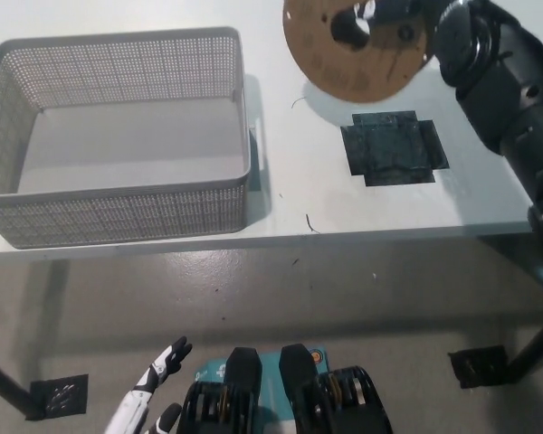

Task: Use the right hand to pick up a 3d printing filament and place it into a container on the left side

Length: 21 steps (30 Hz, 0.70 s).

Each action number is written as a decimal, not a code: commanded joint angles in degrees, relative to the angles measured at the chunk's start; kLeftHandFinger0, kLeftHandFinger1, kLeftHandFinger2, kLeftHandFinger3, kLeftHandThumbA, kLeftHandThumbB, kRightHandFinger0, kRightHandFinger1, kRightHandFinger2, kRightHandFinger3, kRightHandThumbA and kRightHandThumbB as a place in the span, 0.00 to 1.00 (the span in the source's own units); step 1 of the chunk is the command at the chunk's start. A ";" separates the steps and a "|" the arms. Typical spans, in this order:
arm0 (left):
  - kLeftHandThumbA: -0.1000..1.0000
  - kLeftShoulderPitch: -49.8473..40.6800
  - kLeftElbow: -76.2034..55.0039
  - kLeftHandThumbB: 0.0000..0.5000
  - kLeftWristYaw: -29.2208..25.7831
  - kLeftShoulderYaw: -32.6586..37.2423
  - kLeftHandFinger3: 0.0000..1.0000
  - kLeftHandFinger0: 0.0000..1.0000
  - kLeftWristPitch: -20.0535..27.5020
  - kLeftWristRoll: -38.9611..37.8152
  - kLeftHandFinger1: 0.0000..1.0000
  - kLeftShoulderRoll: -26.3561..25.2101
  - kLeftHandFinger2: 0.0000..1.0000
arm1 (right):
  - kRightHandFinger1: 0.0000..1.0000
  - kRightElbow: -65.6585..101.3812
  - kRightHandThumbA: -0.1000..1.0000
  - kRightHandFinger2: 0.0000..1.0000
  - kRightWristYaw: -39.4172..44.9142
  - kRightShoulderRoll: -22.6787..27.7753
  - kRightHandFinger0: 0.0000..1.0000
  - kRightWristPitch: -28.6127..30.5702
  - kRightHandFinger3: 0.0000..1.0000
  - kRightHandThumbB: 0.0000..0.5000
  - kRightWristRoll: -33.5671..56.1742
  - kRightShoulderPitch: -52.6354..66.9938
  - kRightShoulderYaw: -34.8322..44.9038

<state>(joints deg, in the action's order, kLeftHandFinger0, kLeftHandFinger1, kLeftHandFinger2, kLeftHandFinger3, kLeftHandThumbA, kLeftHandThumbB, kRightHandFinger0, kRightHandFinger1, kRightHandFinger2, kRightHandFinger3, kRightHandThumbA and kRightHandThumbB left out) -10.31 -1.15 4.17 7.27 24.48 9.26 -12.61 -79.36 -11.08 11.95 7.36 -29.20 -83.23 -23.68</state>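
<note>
The black right robot hand (407, 14) grips the cardboard filament spool (357, 50), lifted above the counter. Transfer to the empty grey basket (118, 194) remains. The white left robot hand (163, 366) rests low, fingers apart.

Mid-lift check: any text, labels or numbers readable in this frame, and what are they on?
No text can be read.
Filament spool, held in the right hand: faint print on the brown cardboard face, too blurred to read.
Grey basket: no markings visible.
Dark mat on the table: no markings visible.
Left hand, resting low: none.
</note>
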 commanded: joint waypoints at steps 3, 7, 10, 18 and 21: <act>0.99 -0.56 -0.87 0.83 0.76 0.43 1.00 1.00 2.45 -0.47 1.00 -0.28 1.00 | 0.25 7.34 0.00 0.80 -6.15 -0.70 0.00 2.74 0.81 0.32 2.50 -12.56 4.42; 0.98 -0.73 -0.76 0.81 0.93 1.00 1.00 1.00 2.44 -0.51 1.00 -0.08 1.00 | 0.18 8.29 0.00 0.72 -8.39 -3.73 0.00 5.91 0.70 0.29 1.44 -13.08 4.59; 0.98 -0.53 -0.52 0.81 1.16 1.22 1.00 1.00 2.38 -0.37 1.00 -0.08 1.00 | 0.27 9.34 0.00 0.79 -6.20 -6.67 0.00 4.28 0.76 0.26 2.66 -14.37 5.91; 0.98 -0.78 -1.39 0.79 1.43 1.80 1.00 1.00 1.52 0.03 1.00 0.03 1.00 | 0.23 8.56 0.00 0.75 -7.81 -14.15 0.00 4.54 0.75 0.29 2.08 -15.23 6.23; 0.98 -0.99 -1.52 0.78 1.76 2.10 1.00 1.00 1.52 -0.34 1.00 -0.05 1.00 | 0.23 7.89 0.00 0.76 -8.51 -16.38 0.00 2.56 0.76 0.34 1.38 -14.88 5.66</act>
<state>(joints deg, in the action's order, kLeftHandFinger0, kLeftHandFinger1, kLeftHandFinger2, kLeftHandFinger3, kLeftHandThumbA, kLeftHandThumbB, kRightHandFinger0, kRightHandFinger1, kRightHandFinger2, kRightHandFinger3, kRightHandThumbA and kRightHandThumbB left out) -10.51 -1.11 5.07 9.04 24.47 9.33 -12.54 -72.91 -14.42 -2.85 8.53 -28.34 -91.96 -18.51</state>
